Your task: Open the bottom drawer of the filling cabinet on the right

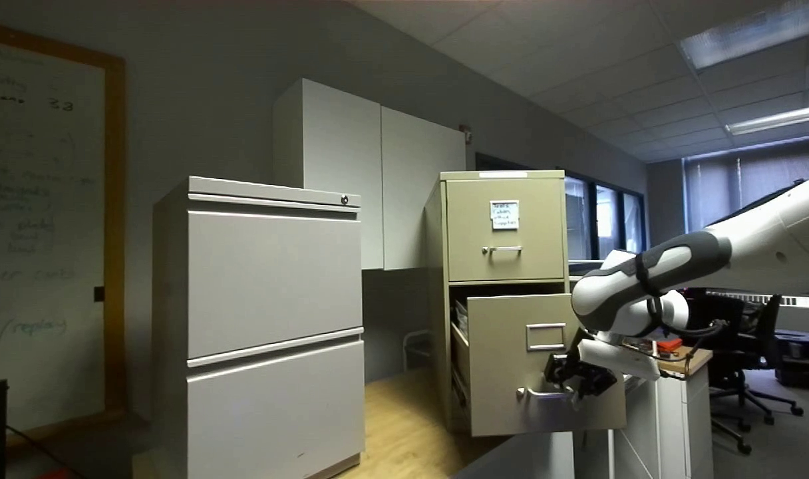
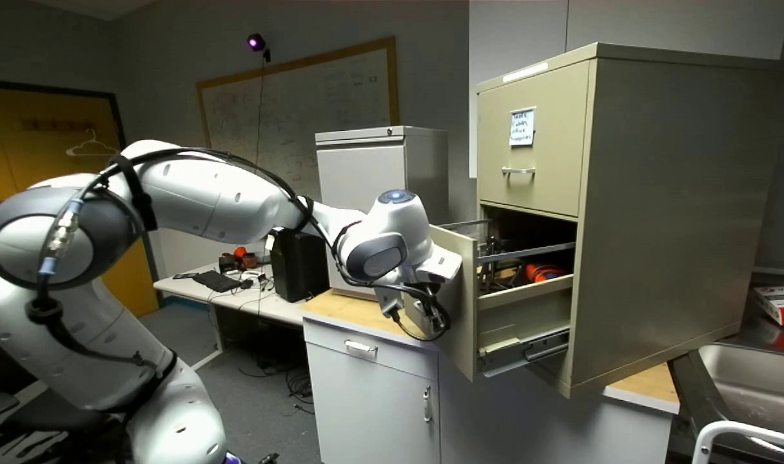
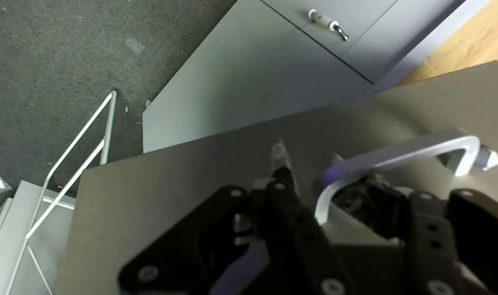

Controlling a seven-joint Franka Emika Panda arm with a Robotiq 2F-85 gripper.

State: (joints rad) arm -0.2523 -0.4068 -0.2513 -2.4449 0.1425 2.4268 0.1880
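The beige filing cabinet (image 1: 471,229) stands at the right in both exterior views (image 2: 669,212). Its bottom drawer (image 1: 501,332) is pulled well out, and its side and contents show in an exterior view (image 2: 524,319). The drawer's silver handle (image 1: 541,394) is low on its front. My gripper (image 1: 577,382) is at the handle's end. In the wrist view my gripper (image 3: 308,157) is partly closed around the handle's end. One finger reaches behind the handle (image 3: 400,153), between it and the drawer front; the other is apart from it, past its end. In an exterior view the hand hides the handle.
A light grey two-drawer cabinet (image 1: 275,286) stands left of the beige one on a wooden counter (image 1: 404,416). White base cupboards (image 2: 372,403) are below. A sink (image 2: 753,377) and white metal rail (image 2: 753,430) lie at the right. The top drawer (image 2: 530,142) is shut.
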